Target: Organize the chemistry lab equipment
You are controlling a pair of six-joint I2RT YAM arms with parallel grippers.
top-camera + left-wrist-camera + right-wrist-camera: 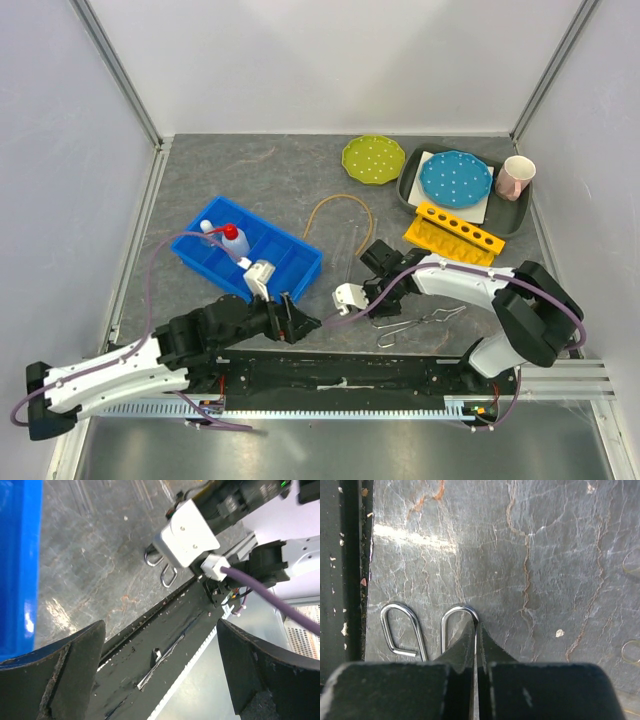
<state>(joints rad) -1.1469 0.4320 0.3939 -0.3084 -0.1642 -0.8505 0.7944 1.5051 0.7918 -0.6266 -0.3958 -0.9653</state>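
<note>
Metal wire tongs [425,322] are lying flat on the grey stone-look counter [250,170], about 5 o'clock from its middle and close to the near edge rail, with the handle loops pointing to 8 o'clock.

Pick-up step is getting under way. Right jaws are clenching tight on the wire of one handle loop [460,611]. The other loop [400,630] is sitting free just beside it, at 9 o'clock in the right wrist view. Tongs are not lifting yet, judging by both loops resting on the counter.

Next move is probably calling for a handover of the tongs to the left jaws. The wire is thin and pinched at one loop only, so the tongs are risking a swing or a slip.

Left jaws are released wide and gripping nothing, hovering at 7 o'clock between tray and tongs. They are likely coming in to take the tongs from the right jaws.

Tray is holding the small clear squeeze bottle with red nozzle cap [232,240] and what is looking like a tiny clear white-stoppered flask [208,228] at its 10 o'clock end.

Tan rubber tube [340,205] is lying looped at 12 o'clock of the tongs. Thin clear glass tubes [350,250] are just by it and hard to make out.

Yellow holed rack [458,232], dark grey tray [515,215] carrying the blue dotted plate [455,178] and pink cup [516,178], and the green dotted plate [373,160] are sitting at 1 to 2 o'clock, well apart and not interfering.
</note>
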